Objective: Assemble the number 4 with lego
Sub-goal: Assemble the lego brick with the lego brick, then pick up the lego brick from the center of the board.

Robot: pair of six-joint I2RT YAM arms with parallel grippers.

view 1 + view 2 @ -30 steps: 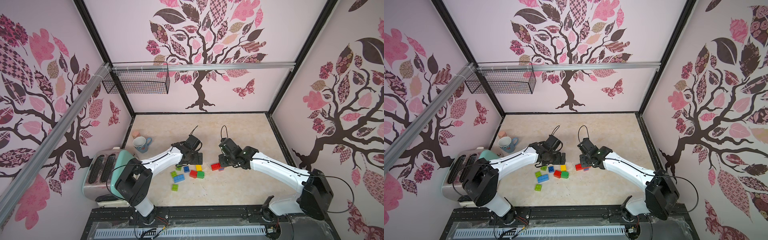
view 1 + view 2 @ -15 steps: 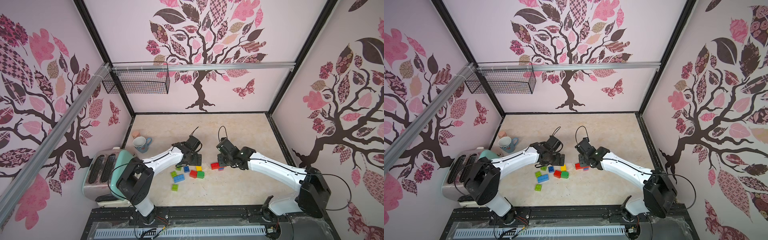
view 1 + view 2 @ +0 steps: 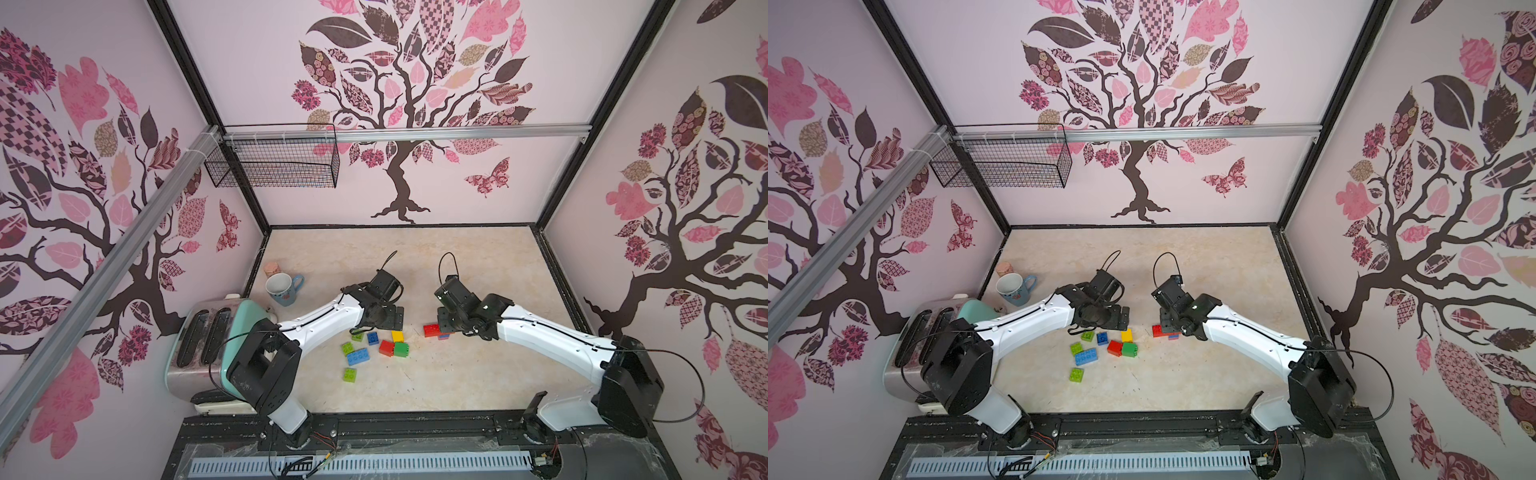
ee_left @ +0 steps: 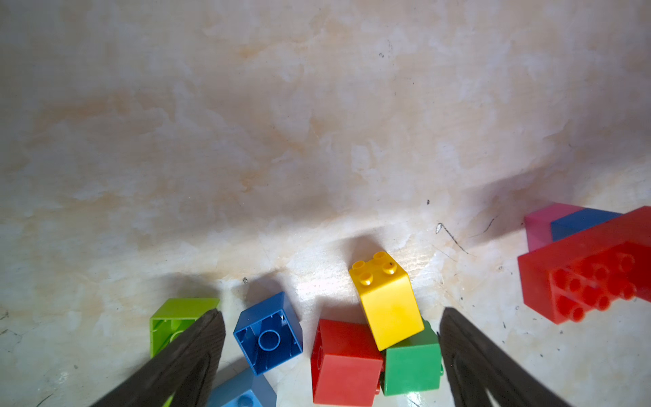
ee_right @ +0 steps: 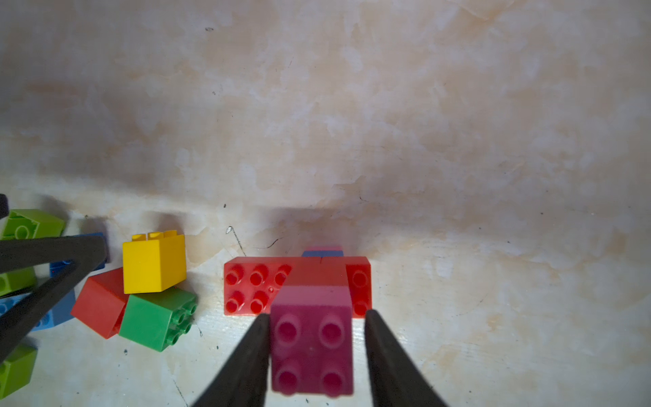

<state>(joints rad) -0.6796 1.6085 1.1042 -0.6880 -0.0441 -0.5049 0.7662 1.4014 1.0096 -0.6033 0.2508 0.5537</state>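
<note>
The right hand stands part open around a glossy magenta square studded lego brick, one finger touching it and the other just clear. The brick is stacked above a long red studded brick. The left hand, wide open and empty, hangs over loose studded lego bricks on the marbled beige surface.

In the right wrist view, the pink brick between the right pincer's fingers is blurred and hides the middle of the long red brick. A blue brick behind it shows only as a sliver. In the left wrist view, the frame edge cuts the light blue brick, and one finger of the left pincer covers part of a lime brick. In both top views, the left wrist and right wrist hide the pincers' tips.
</note>
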